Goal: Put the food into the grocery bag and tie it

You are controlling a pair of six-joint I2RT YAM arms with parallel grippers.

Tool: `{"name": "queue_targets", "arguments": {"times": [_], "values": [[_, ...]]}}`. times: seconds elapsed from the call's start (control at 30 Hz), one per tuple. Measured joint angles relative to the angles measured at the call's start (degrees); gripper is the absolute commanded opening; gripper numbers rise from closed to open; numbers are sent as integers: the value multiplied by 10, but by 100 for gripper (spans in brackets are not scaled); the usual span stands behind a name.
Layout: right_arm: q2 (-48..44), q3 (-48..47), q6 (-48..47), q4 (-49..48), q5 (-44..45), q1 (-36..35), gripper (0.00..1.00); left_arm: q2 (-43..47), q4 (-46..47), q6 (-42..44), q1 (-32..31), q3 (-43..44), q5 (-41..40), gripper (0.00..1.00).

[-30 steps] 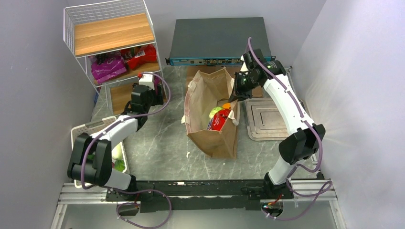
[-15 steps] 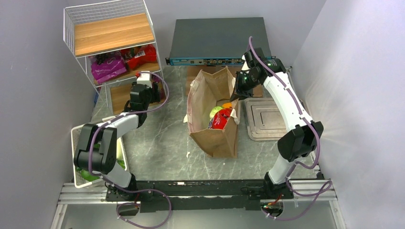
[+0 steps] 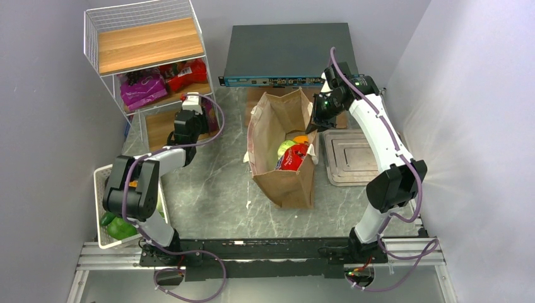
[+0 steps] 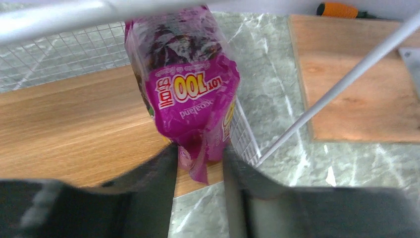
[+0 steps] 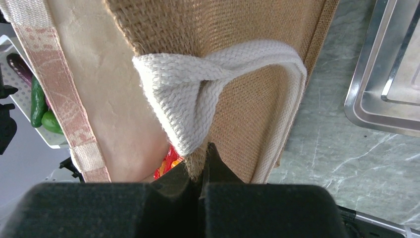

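Note:
The tan grocery bag (image 3: 281, 180) stands open mid-table. Inside it lie a red packet (image 3: 291, 158), the pale-green cabbage (image 3: 284, 148) and an orange piece (image 3: 301, 139). My right gripper (image 3: 313, 123) is shut on the bag's right rim (image 5: 237, 29), just below the cream handle (image 5: 198, 84). My left gripper (image 3: 189, 107) reaches into the wire shelf. Its jaws (image 4: 199, 153) stand partly open on either side of the crimped end of the purple packet (image 4: 190, 94), which lies on the wooden shelf board (image 4: 74, 119). More red packets (image 3: 186, 74) sit on the shelf above.
The wire shelf (image 3: 145, 38) stands at the back left, and one of its rods (image 4: 341, 84) crosses close to my left fingers. A white basket (image 3: 104, 183) with green vegetables (image 3: 117, 227) is at the left edge. A metal tray (image 3: 353, 158) lies right of the bag. A dark box (image 3: 287, 53) is behind.
My left arm has pushed further toward the shelf and its jaws have narrowed around the purple packet's end. The right gripper has shifted slightly back, still holding the bag's rim.

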State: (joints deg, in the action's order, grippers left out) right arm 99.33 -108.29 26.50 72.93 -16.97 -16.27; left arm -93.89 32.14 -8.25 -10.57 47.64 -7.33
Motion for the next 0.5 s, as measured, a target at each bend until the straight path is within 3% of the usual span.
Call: {"name": "queue_targets", "arguments": {"times": [0.07, 0.33, 0.5], "values": [[0, -2, 0, 3, 0, 0, 0, -5, 4, -2, 1, 5, 0, 1], [0, -10, -2, 10, 5, 1, 0, -6, -1, -6, 3, 12, 1, 0], [0, -10, 0, 10, 4, 1, 0, 39, -26, -11, 3, -9, 2, 0]]}}
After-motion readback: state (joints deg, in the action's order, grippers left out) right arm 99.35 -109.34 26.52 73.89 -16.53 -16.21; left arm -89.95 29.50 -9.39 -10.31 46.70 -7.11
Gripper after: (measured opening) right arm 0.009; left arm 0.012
